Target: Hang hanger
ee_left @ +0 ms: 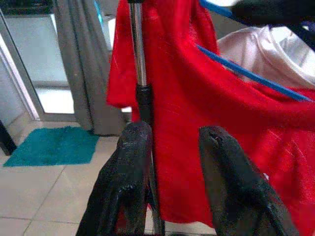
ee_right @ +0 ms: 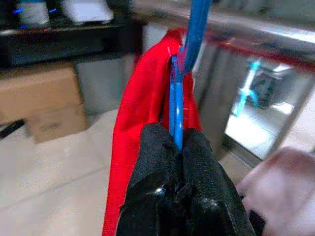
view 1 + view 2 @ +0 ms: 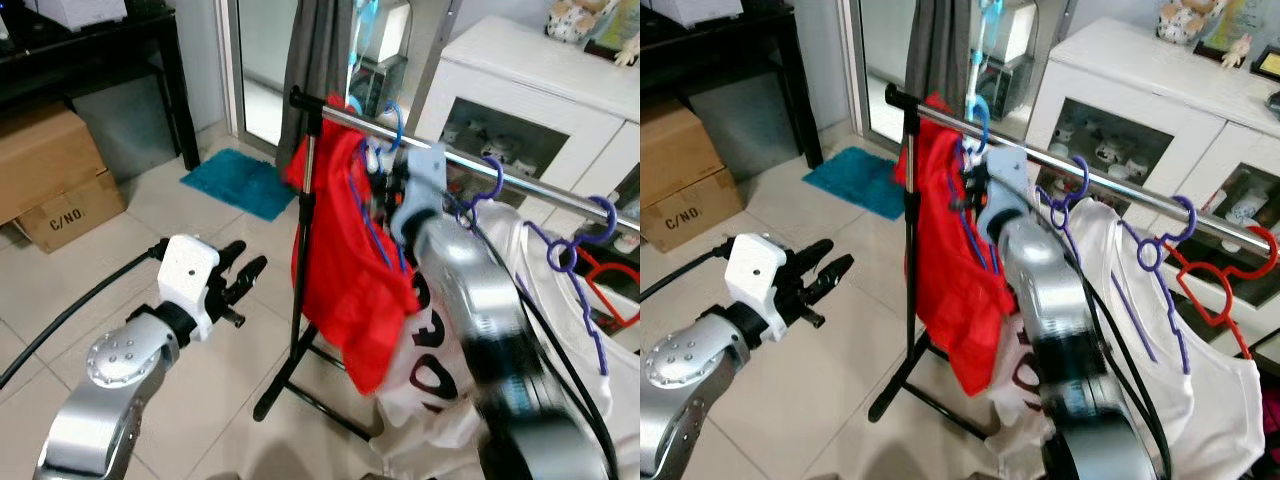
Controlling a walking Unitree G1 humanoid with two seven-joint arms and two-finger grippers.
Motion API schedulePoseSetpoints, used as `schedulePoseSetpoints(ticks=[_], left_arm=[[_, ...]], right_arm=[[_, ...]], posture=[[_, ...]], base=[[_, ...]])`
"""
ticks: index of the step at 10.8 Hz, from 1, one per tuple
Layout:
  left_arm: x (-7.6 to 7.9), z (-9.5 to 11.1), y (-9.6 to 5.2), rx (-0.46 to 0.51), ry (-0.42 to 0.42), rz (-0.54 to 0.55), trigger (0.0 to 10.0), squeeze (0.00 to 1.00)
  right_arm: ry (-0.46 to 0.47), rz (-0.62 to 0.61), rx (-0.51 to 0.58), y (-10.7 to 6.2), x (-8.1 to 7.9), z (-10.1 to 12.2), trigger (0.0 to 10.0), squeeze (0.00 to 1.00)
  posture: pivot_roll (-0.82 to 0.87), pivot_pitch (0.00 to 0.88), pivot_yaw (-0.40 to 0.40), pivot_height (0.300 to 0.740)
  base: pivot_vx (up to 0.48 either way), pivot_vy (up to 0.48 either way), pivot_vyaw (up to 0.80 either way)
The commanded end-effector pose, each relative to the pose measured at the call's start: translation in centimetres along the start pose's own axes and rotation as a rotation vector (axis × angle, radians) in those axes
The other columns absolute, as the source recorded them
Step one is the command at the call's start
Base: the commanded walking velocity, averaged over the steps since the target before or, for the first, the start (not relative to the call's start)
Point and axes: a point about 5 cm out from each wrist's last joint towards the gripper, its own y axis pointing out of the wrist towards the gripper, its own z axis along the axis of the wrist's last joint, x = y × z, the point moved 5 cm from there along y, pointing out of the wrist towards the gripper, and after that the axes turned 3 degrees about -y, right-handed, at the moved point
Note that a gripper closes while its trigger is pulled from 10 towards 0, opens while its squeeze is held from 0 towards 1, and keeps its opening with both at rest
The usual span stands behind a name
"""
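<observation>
While clamping the blue hanger (image 2: 176,105), the right pincer (image 2: 178,147) sits at the rail (image 3: 520,180).

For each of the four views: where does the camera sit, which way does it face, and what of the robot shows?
Left eye and right eye views: on the head, looking down at the clothes rail; both arms show.
Left wrist view: along the open left tool, facing the rail's upright post and the red garment.
Right wrist view: along the right tool, shut on the blue hanger.
Shared: the red garment.
</observation>
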Motion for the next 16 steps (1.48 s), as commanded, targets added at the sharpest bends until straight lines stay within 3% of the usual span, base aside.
schedulePoseSetpoints(ticks=[1,3,4,7,10,14,16], left_arm=[[-0.1,-0.4,0.2,-0.019,-0.003,0.021,10.0,0.00],[-0.2,-1.1,-0.1,-0.056,0.007,0.030,10.0,0.00],[-0.2,-1.2,-0.2,-0.058,0.007,0.033,10.0,0.00],[-0.5,-1.3,-0.4,-0.063,-0.003,0.050,10.0,0.00],[-0.6,-1.4,-0.3,-0.070,0.001,0.035,10.0,0.00],[-0.8,-1.4,-0.1,-0.064,-0.004,0.044,10.0,0.00],[-0.8,-1.7,-0.7,-0.071,-0.008,0.048,10.0,0.00]], right_arm=[[-0.017,0.033,-0.013,-1.0,-0.7,-0.2,0.0,0.00],[0.068,-0.002,-0.115,-3.3,-0.9,-3.9,0.0,0.00],[0.135,-0.067,-0.164,-4.7,0.0,-5.4,0.0,0.00],[0.171,-0.133,-0.211,-7.2,0.9,-7.2,0.0,0.00],[0.126,-0.089,-0.198,-7.8,0.2,-6.7,0.0,0.00],[0.124,-0.095,-0.185,-8.2,0.4,-6.6,0.0,0.00],[0.131,-0.075,-0.176,-8.5,-0.1,-6.6,0.0,0.00]], posture=[[0.05,0.000,-0.104,0.740],[0.05,0.000,-0.103,0.740],[0.04,0.000,-0.105,0.740],[0.04,0.000,-0.108,0.740],[0.03,0.000,-0.091,0.740],[0.04,0.000,-0.097,0.740],[0.04,0.009,-0.100,0.740]], base=[[0.000,0.000,0.00],[0.000,0.000,0.00],[0.000,0.000,0.00],[-0.185,0.000,0.00],[-0.284,0.000,0.00],[-0.265,0.000,0.00],[-0.251,0.000,0.00]])
